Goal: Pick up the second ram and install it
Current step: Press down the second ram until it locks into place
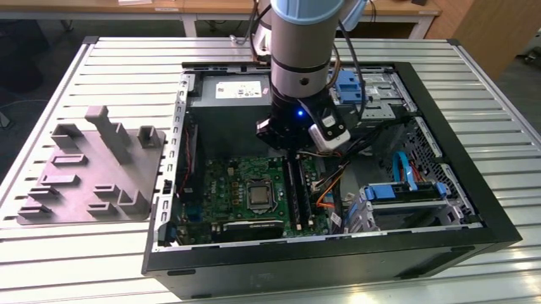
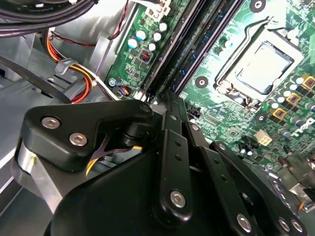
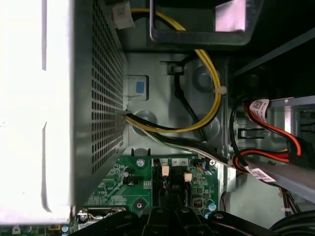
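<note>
while the arm reaches down into the open pc case [image 1: 460,158], the gripper [image 1: 290,151] sits over the motherboard [image 1: 228,177] slots. second ram [image 1: 294,187] reads as a narrow dark bar running from under the gripper toward 6 o'clock in the exterior view. the gripper isn't spread apart, but can't tell whether it is clamped on it or shut on nothing. grey fixture plate [image 1: 85,171] lies at 9 o'clock of the case.
</note>
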Robot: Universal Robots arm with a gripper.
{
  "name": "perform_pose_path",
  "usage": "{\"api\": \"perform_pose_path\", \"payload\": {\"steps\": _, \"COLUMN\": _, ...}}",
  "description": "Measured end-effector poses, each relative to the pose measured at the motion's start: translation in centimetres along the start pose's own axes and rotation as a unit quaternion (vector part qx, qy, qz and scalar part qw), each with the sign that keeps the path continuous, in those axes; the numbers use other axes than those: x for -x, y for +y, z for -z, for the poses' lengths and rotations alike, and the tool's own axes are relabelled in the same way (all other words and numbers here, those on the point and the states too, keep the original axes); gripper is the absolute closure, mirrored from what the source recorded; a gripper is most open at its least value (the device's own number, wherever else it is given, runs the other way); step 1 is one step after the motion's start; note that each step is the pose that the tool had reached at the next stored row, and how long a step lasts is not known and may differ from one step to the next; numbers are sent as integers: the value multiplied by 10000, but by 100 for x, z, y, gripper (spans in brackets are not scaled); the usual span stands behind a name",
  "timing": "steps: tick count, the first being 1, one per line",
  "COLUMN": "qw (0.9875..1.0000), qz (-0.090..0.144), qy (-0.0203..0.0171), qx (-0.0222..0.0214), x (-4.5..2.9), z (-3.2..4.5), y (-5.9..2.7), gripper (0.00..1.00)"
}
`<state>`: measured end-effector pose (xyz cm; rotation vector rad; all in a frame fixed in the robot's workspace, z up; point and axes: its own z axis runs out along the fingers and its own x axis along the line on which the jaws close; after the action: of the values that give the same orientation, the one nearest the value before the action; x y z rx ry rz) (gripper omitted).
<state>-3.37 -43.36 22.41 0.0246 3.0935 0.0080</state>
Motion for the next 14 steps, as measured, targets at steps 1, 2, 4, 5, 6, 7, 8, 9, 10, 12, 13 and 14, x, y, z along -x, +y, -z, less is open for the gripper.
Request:
{"api": "perform_pose_path", "payload": {"steps": 1, "qw": 10000, "qz": 0, "qy": 0, "qx": 1, "x": 0, "z": -11, "y": 2, "gripper": 90}}
{"api": "perform_pose_path", "payload": {"steps": 2, "qw": 10000, "qz": 0, "qy": 0, "qx": 0, "x": 0, "z": -13, "y": 4, "gripper": 90}}
{"api": "perform_pose_path", "payload": {"steps": 4, "qw": 10000, "qz": 0, "qy": 0, "qx": -1, "x": -1, "z": -17, "y": 5, "gripper": 90}}
{"api": "perform_pose_path", "payload": {"steps": 5, "qw": 10000, "qz": 0, "qy": 0, "qx": 1, "x": -1, "z": -26, "y": 6, "gripper": 90}}
{"api": "perform_pose_path", "payload": {"steps": 6, "qw": 10000, "qz": 0, "qy": 0, "qx": -1, "x": -2, "z": -36, "y": 6, "gripper": 90}}
{"api": "perform_pose_path", "payload": {"steps": 7, "qw": 10000, "qz": 0, "qy": 1, "qx": -2, "x": -2, "z": -42, "y": 7, "gripper": 90}}
{"api": "perform_pose_path", "payload": {"steps": 8, "qw": 10000, "qz": 0, "qy": 1, "qx": -2, "x": -2, "z": -42, "y": 7, "gripper": 90}}
{"api": "perform_pose_path", "payload": {"steps": 9, "qw": 10000, "qz": 0, "qy": 1, "qx": -2, "x": -2, "z": -42, "y": 7, "gripper": 90}}
{"api": "perform_pose_path", "payload": {"steps": 10, "qw": 10000, "qz": 0, "qy": 0, "qx": -1, "x": -2, "z": -44, "y": 7, "gripper": 90}}
{"api": "perform_pose_path", "payload": {"steps": 12, "qw": 10000, "qz": 0, "qy": 0, "qx": 7, "x": -4, "z": -59, "y": 7, "gripper": 90}}
{"api": "perform_pose_path", "payload": {"steps": 13, "qw": 10000, "qz": -1, "qy": 0, "qx": 9, "x": -4, "z": -64, "y": 7, "gripper": 90}}
{"api": "perform_pose_path", "payload": {"steps": 14, "qw": 10000, "qz": -1, "qy": 1, "qx": 9, "x": -4, "z": -64, "y": 7, "gripper": 90}}
